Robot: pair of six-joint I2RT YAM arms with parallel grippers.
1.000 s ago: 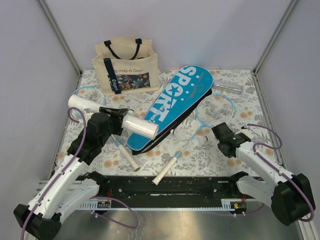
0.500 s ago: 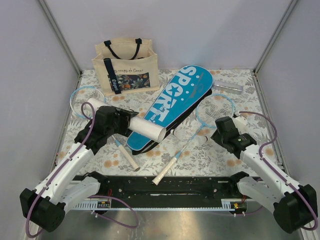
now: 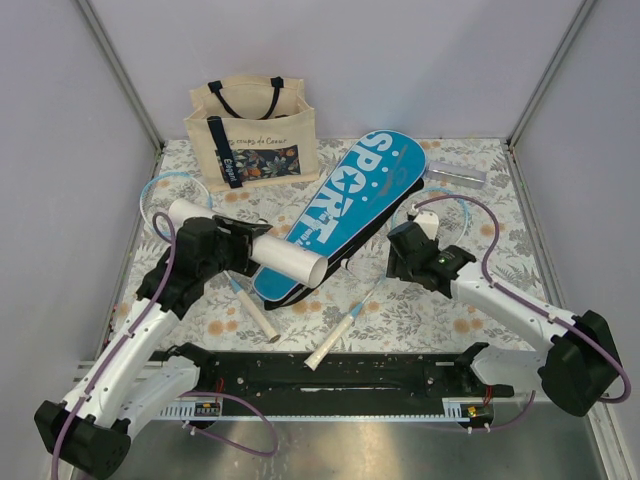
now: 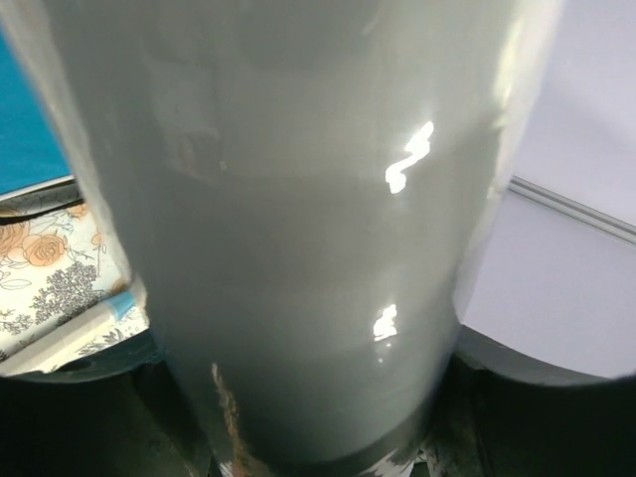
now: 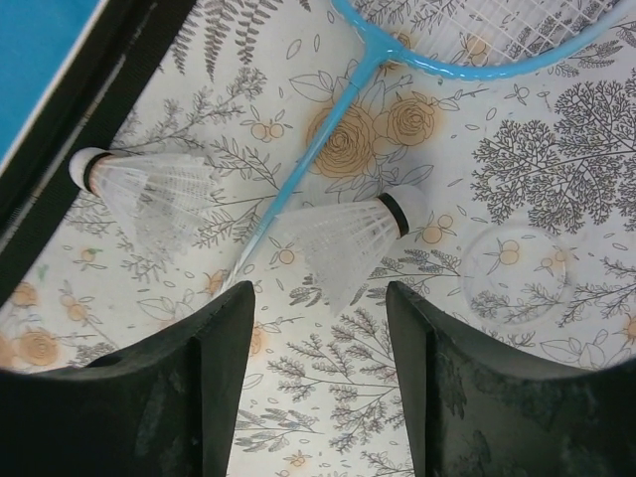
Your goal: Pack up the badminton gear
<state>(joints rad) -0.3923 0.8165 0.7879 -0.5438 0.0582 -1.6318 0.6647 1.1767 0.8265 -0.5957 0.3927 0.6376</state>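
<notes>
— How is the case (image 3: 350, 205) lying?
— It is lying flat and slantwise, blue face and SPORT lettering showing, narrow end pointing toward the near side.
— And the tube (image 3: 262, 250)?
— White and glossy. It is sitting crosswise in the left gripper (image 3: 235, 245), one end showing over the case's narrow end.
— The rackets?
— One racket (image 3: 257, 318) is lying left of the case, white handle nearest. The other racket (image 3: 330, 340) is lying right of it, light-blue head beside the case's middle.
— Anything more?
— Two white shuttlecocks are resting just right of the case: one (image 5: 149, 194) beside its edge, the other (image 5: 343, 234) crossing that racket's shaft.
</notes>
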